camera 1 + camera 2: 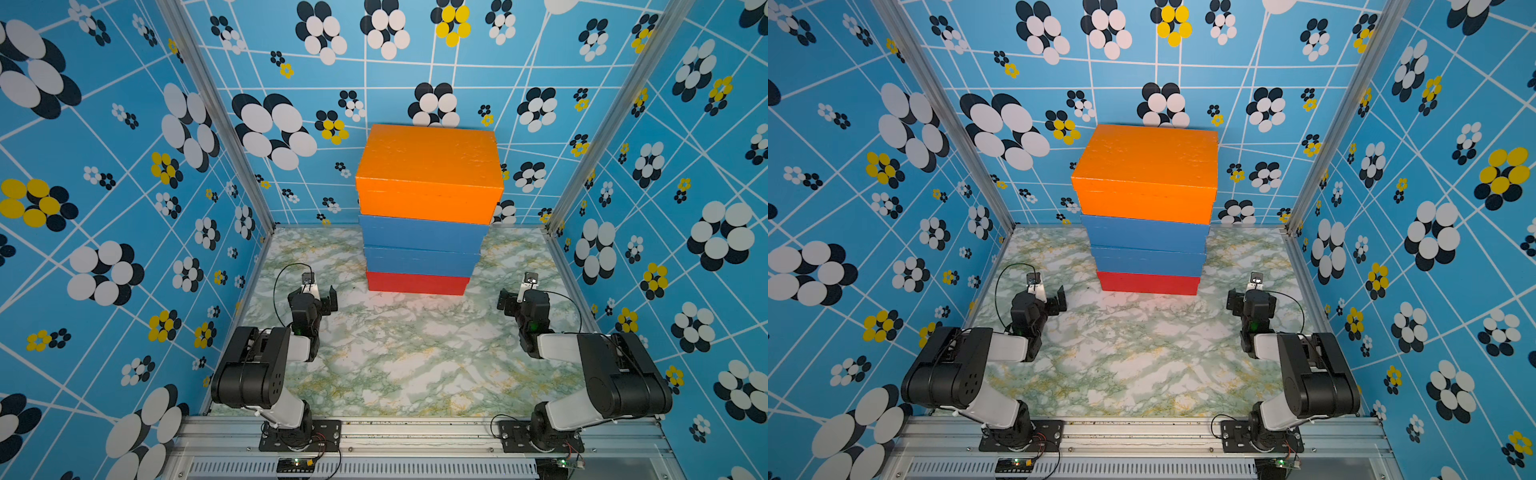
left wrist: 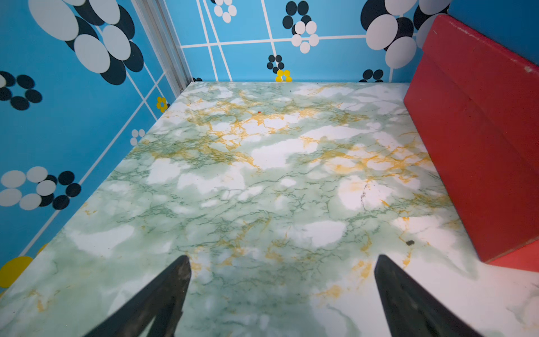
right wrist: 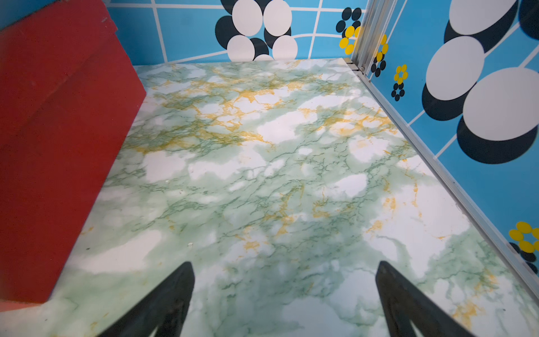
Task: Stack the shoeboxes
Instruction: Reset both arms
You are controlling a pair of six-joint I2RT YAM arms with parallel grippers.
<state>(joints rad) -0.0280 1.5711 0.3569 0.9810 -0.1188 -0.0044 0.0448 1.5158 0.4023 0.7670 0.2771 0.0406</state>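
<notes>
Jaws of left gripper point(image 2: 281, 259), right gripper point(image 3: 284, 265): wide apart, empty. Shoeboxes point(image 1: 424, 237): one stack, orange topmost, toward surface's point(image 1: 395, 357) far edge.

Four shoeboxes point(image 1: 424, 232) are standing stacked in one column toward the table point(image 1: 395, 353) back, the left gripper point(image 1: 321, 293) and right gripper point(image 1: 517, 295) flanking its front.

The red shoebox point(image 1: 417, 283) is plain matte red. On it sits the lower blue shoebox point(image 1: 422, 262), then the upper blue shoebox point(image 1: 422, 235), both the same solid blue. The orange shoebox point(image 1: 428, 166) is topmost. Beneath the red shoebox, the table point(image 1: 399, 353) has a white marble pattern with green clouding and yellow veins. Around it, the walls point(image 1: 124, 166) are sky blue with white lines and flowers of white, navy and yellow ovals. The left gripper point(image 2: 281, 256) and right gripper point(image 3: 284, 262) are black.
</notes>
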